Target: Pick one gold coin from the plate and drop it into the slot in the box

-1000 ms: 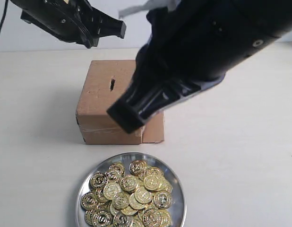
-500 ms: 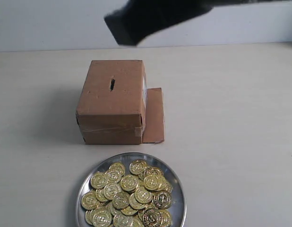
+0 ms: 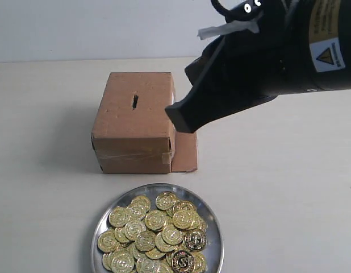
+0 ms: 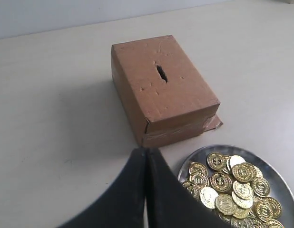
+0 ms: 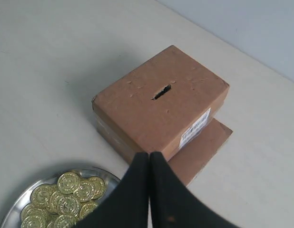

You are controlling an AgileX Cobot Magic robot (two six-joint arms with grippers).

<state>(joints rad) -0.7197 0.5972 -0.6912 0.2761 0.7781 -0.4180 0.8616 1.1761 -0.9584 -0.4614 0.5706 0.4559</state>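
The brown cardboard box (image 3: 133, 128) stands mid-table, its dark slot (image 3: 134, 102) in the top face and its loose flap (image 3: 185, 149) lying flat on the right. In front of it the silver plate (image 3: 215, 230) holds a heap of gold coins (image 3: 155, 236). My right gripper (image 3: 181, 118) hangs shut and empty above the box's right edge. The right wrist view has the right gripper's tips at the box's near corner, short of the slot (image 5: 161, 91). My left gripper (image 4: 146, 152) is shut and empty, off to the left of box (image 4: 161, 97) and plate (image 4: 280, 168); it is outside the exterior view.
The pale tabletop (image 3: 289, 187) runs wide on both sides of the box and plate. A white wall (image 3: 79, 28) closes the far side. The bulky black right arm (image 3: 278, 51) fills the upper right of the exterior view.
The left arm has gone from the upper left of the exterior view. The right arm swung up and almost out of view, then came back down to the box's right edge.
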